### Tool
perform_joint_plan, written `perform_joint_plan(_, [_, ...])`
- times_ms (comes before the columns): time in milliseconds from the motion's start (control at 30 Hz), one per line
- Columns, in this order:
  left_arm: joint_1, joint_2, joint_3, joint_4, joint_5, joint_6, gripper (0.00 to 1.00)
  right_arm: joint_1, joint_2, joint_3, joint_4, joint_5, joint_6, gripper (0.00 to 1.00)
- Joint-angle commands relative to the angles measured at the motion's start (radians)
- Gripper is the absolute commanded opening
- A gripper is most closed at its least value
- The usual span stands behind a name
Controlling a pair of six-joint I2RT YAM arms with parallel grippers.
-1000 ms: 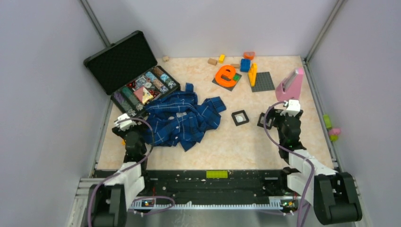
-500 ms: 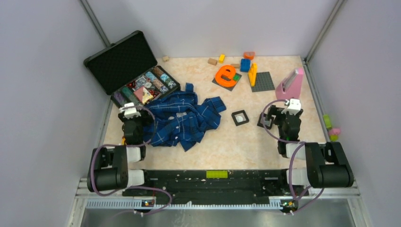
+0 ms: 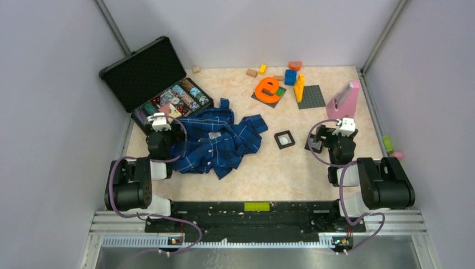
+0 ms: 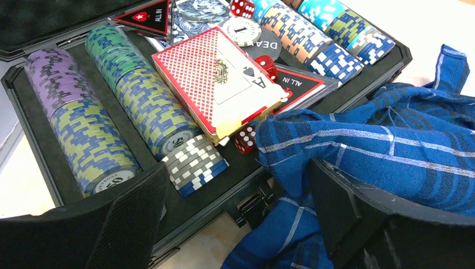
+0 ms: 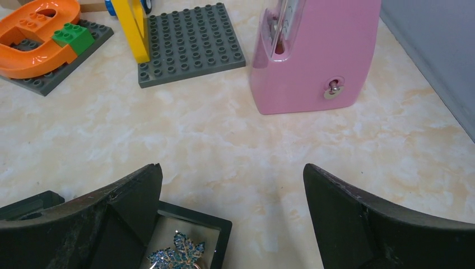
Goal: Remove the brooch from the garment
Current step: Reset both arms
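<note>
Pale marbled table [image 3: 280, 168]: the shirt [image 3: 215, 147] lies crumpled left of centre, a small pale spot on top (probably the brooch [image 3: 214, 135]). The left gripper [image 4: 236, 168] gapes wide at the shirt's left edge beside the chip case [image 3: 143, 70], likely placed to pin cloth. The right gripper [image 5: 231, 168], equally wide, hangs well apart.

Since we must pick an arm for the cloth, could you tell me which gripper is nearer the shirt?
Left. The left gripper is at the shirt's left edge; the right gripper is well off to the shirt's right, near the pink metronome.
</note>
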State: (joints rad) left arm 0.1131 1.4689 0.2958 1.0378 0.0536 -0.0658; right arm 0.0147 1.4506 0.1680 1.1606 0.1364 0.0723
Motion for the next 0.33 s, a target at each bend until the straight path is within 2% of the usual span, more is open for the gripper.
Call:
perform_joint_plan(0, [-0.003, 0.004, 0.008, 0.027, 0.014, 0.016, 0.98, -0.011, 0.001, 0.005, 0.067, -0.016, -0.005, 0.99])
perform_joint_plan(300, [-0.013, 0.002, 0.014, 0.013, -0.004, 0.021, 0.99, -0.010, 0.002, 0.007, 0.066, -0.029, -0.010, 0.99])
